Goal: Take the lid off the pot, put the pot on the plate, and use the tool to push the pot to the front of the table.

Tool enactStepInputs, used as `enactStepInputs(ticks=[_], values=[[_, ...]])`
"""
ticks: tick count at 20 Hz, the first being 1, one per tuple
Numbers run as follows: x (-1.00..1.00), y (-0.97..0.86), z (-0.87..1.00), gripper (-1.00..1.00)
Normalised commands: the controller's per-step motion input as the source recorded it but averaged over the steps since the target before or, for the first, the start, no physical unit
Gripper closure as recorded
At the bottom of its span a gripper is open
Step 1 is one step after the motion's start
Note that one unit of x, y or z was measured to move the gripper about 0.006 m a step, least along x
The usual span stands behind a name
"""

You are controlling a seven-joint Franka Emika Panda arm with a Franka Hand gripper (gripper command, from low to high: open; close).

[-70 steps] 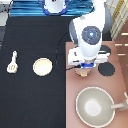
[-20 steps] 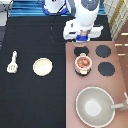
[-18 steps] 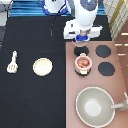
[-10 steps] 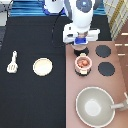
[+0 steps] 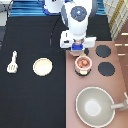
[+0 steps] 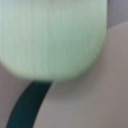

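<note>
The pot (image 5: 83,64) stands uncovered on the stove (image 5: 120,80), its reddish-brown inside showing. My gripper (image 5: 75,48) hangs just beyond the pot toward the exterior view's top left, over the seam between the stove and the black table (image 5: 30,100). The hand hides part of the lid in the exterior view. In the wrist view a pale rounded shape, the lid (image 6: 55,35), fills most of the picture right under the hand, and the gripper is shut on it. The cream plate (image 5: 42,66) and the white spatula (image 5: 12,62) lie on the table at the left.
A large grey-green sink (image 5: 95,105) with a tap sits at the exterior view's bottom right. Two black burners (image 5: 103,51) (image 5: 106,68) lie right of the pot. Blue items stand along the table's top edge.
The hand rose off the pot with the lid, leaving the pot open, then drifted toward the exterior view's left and bottom. The pot, plate and spatula stayed put.
</note>
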Motion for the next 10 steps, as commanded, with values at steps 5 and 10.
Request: enactStepInputs(ticks=[5, 10], values=[[0.25, 0.31, 0.03, 1.00], [0.05, 0.01, -0.12, -1.00]])
